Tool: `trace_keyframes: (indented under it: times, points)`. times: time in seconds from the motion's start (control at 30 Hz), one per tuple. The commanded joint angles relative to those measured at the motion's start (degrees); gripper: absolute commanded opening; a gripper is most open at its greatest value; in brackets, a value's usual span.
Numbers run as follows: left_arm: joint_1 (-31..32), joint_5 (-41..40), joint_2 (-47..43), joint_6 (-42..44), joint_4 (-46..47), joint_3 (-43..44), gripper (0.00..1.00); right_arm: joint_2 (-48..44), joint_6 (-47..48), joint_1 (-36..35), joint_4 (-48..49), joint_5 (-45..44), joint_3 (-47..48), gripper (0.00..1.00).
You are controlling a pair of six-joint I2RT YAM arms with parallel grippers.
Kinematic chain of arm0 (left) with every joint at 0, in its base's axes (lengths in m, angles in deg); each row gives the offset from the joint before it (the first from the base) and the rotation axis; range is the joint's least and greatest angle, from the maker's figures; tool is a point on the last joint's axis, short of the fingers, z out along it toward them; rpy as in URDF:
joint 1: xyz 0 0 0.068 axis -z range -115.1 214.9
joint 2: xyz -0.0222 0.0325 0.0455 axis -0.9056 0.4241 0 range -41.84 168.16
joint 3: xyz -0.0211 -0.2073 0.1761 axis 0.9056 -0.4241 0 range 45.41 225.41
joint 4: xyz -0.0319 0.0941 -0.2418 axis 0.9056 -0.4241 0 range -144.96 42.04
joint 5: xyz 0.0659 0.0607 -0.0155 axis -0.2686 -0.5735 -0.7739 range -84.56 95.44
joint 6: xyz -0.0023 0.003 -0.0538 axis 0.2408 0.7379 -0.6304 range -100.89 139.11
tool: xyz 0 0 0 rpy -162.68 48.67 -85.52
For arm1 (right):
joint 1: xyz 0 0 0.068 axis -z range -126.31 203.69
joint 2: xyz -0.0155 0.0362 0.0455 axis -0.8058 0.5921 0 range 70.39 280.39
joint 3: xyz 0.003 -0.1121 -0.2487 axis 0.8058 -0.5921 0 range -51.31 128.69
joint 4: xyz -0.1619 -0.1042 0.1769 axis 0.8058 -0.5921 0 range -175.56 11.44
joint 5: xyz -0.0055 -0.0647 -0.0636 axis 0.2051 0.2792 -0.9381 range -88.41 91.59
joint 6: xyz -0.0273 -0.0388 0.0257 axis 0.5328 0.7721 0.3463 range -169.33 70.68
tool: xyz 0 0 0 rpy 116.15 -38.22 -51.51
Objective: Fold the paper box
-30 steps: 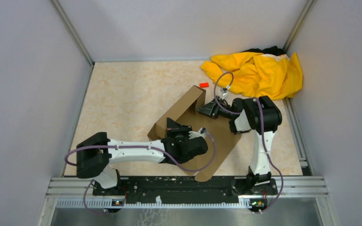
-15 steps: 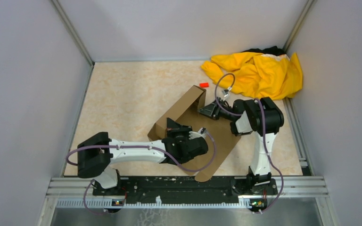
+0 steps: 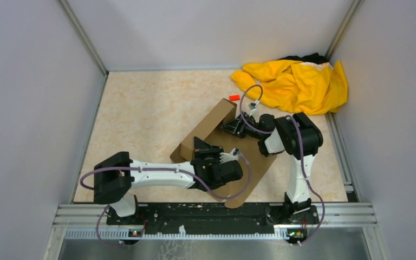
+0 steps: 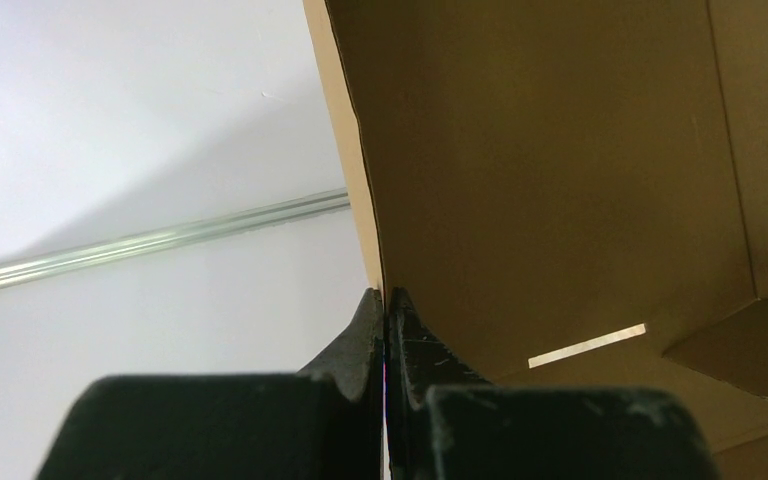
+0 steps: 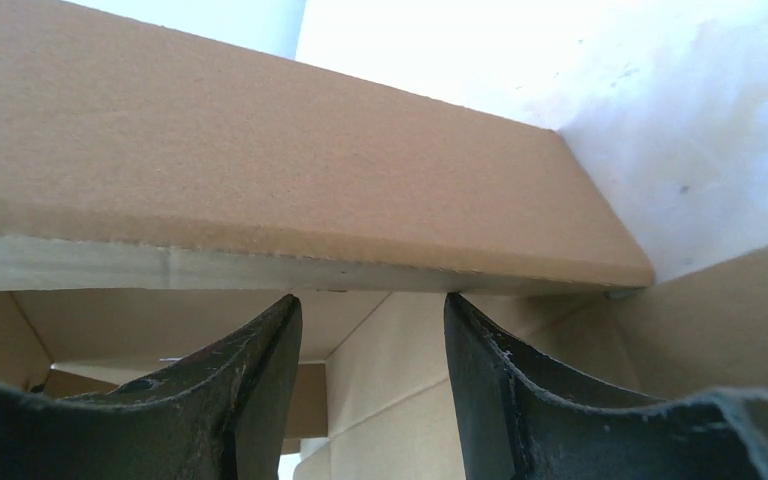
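1. The step in hand looks like forming a side wall. The paper box [image 3: 208,123] lies half made in the middle of the bench [image 3: 141,108], one long wall standing along its far-left side, the base and the other flaps spread flat toward the arms
2. The left tool [image 4: 387,300] is clamped on the box. Its fingers are pressed together with the thin edge of an upright panel running down between them, near the box's near-left corner. In its wrist view the inside of the box opens to the right, with a slit and a small folded tab showing low down
3. The right tool [image 5: 370,305] has its fingers apart and holds nothing. It sits at the far end of the raised wall, inside the box. A doubled strip of cardboard lies across just above its fingertips, and I cannot tell whether they touch it
4. As I judge it, the next move calls for the right tool to nip or press that strip and roll it inward. The left should keep its corner steady so the wall does not spring back
5. The task looks well short of done, with no lid closed
6. The yellow cloth [image 3: 298,84] lies in the far right corner and the red block [image 3: 234,98] just beyond the box, neither touching the box
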Motion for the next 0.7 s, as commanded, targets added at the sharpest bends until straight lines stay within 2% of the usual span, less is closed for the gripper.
trace_keyframes:
  times: [0.0, 0.3, 0.67]
  points:
    - [1.5, 9.4, 2.6, -4.0, -2.4, 0.4, 0.00, -1.0, 0.0, -3.4, 3.1, -5.2, 3.2, 0.54]
    - [1.8, 10.2, 4.2, -5.9, -2.9, 0.0, 0.00, -0.7, -1.8, -4.5, 7.5, -5.9, 1.8, 0.54]
    - [2.6, 10.8, 8.3, -9.0, -4.7, 0.5, 0.00, -1.9, -3.7, -3.7, 11.8, -0.7, -1.6, 0.55]
